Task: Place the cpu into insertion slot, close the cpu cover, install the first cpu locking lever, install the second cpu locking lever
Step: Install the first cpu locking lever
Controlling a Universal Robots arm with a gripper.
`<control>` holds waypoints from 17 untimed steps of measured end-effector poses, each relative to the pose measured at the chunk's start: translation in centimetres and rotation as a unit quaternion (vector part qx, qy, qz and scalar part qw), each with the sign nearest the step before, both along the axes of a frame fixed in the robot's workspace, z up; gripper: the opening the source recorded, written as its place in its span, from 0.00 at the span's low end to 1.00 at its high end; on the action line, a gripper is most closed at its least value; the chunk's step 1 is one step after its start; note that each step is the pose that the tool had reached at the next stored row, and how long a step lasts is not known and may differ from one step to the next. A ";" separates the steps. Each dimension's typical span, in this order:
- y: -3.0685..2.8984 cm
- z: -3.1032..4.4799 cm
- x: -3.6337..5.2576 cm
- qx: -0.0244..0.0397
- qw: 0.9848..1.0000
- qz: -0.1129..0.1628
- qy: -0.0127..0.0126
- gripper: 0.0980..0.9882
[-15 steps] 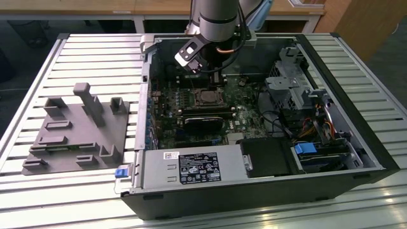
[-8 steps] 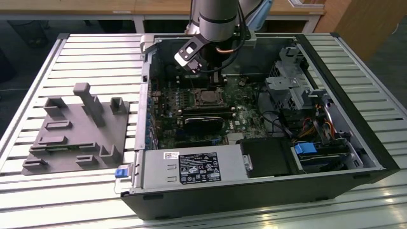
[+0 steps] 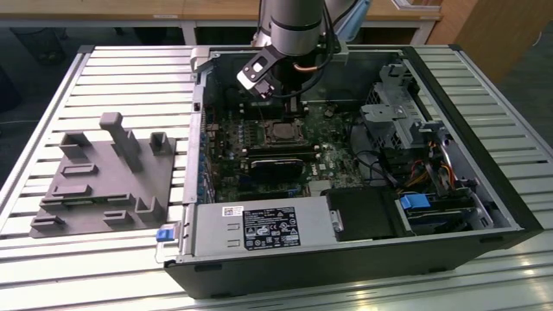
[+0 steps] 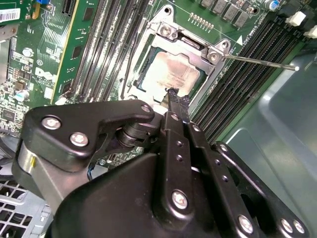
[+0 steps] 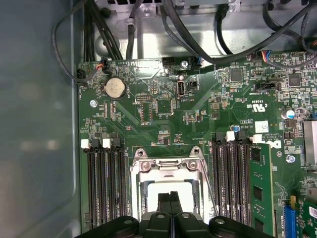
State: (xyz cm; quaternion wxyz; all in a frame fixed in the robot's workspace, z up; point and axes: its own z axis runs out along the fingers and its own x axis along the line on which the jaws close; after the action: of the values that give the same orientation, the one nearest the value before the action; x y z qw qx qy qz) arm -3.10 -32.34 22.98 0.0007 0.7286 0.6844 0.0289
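The cpu (image 4: 168, 69) is sitting in the insertion slot (image 3: 280, 133) on the green board (image 5: 163, 119), framed by the lowered cpu cover (image 5: 168, 167), while the gripper (image 5: 171, 196) is hanging just above it, fingers (image 5: 164, 203) pressed together.

Tabletop (image 3: 121, 78): pale metal slats, ribs running across. An open computer case (image 3: 346, 272) lies on its side on it (towards the exterior view's right). A grey fixture plate (image 3: 108, 178) with upright blocks rests flat just beside the case, on the exterior view's left.
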 end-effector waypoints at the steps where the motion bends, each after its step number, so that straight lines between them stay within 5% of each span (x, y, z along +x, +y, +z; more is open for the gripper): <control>1: 0.00 0.05 0.00 0.000 1.000 0.000 0.000 0.01; 17: 0.01 2.84 0.00 0.000 1.000 0.000 0.000 0.01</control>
State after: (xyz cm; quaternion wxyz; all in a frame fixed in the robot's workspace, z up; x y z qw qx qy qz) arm -3.10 -32.34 25.82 0.0008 0.7285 0.6844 0.0289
